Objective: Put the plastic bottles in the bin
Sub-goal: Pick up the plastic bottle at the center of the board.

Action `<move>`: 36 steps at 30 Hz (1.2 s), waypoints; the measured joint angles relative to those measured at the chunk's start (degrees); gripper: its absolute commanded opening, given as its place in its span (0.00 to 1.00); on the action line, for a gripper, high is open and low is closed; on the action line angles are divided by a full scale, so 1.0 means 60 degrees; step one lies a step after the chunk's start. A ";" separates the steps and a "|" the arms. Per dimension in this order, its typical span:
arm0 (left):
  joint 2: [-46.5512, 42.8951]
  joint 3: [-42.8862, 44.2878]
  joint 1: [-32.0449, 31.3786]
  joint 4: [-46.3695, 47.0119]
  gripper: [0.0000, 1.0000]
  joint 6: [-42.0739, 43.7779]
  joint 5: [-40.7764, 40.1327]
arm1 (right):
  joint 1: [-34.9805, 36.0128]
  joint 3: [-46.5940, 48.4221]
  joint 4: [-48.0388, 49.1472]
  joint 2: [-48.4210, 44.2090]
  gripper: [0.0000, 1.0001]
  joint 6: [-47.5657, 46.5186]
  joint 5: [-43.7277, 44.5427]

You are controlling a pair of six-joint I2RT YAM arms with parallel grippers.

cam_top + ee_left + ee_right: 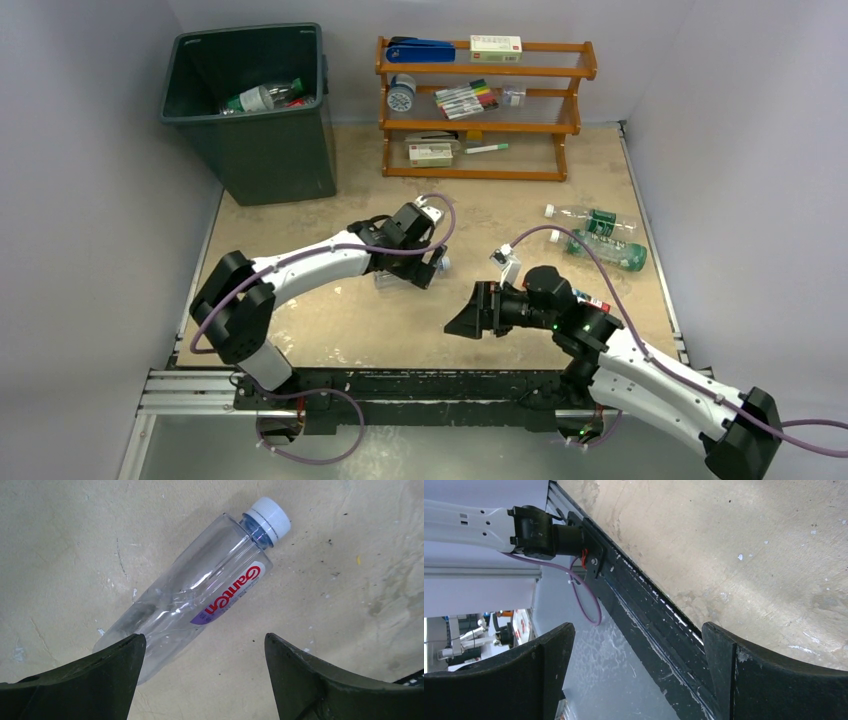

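Observation:
A clear plastic bottle [200, 595] with a white cap and a red-lettered label lies on its side on the table. My left gripper [205, 640] hangs open just above it, and the bottle's base passes behind the left finger [100, 675]. From above, the left gripper [425, 265] is mid-table. Two green-labelled bottles [600, 235] lie at the right, and a red-labelled one [592, 300] lies beside the right arm. The dark bin [275, 150] at the back left holds several bottles [262, 97]. My right gripper [462, 320] is open and empty, pointing left over the near edge.
An orange wooden rack [480, 110] with marker pens and small boxes stands at the back centre. A black mounting rail [400, 385] runs along the near edge, seen close in the right wrist view as the rail [644, 615]. Walls close in on both sides.

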 measured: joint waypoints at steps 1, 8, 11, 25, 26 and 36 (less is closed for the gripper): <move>0.0102 0.0000 -0.0026 -0.0004 0.89 0.0076 -0.0025 | 0.0000 0.0000 -0.0036 -0.0062 1.00 0.0000 0.0004; 0.0663 0.0215 -0.0044 0.0211 0.89 0.0484 -0.0579 | 0.0000 0.0000 -0.0386 -0.0419 1.00 0.0000 0.0007; 0.0863 0.0266 -0.0036 0.0390 0.89 0.0543 -0.0765 | 0.0000 0.0000 -0.0477 -0.0452 1.00 0.0000 0.0011; 0.1479 0.0149 -0.0044 0.0889 0.55 0.0324 -0.1067 | 0.0000 0.0000 -0.0648 -0.0619 1.00 -0.0004 0.0040; 0.1479 0.0149 -0.0044 0.0892 0.51 0.0273 -0.1089 | 0.0000 0.0000 -0.0659 -0.0616 1.00 -0.0007 0.0040; 0.1446 0.0703 -0.0036 0.0386 0.50 0.0120 -0.1322 | 0.0000 0.0000 -0.0739 -0.0627 1.00 -0.0007 0.0044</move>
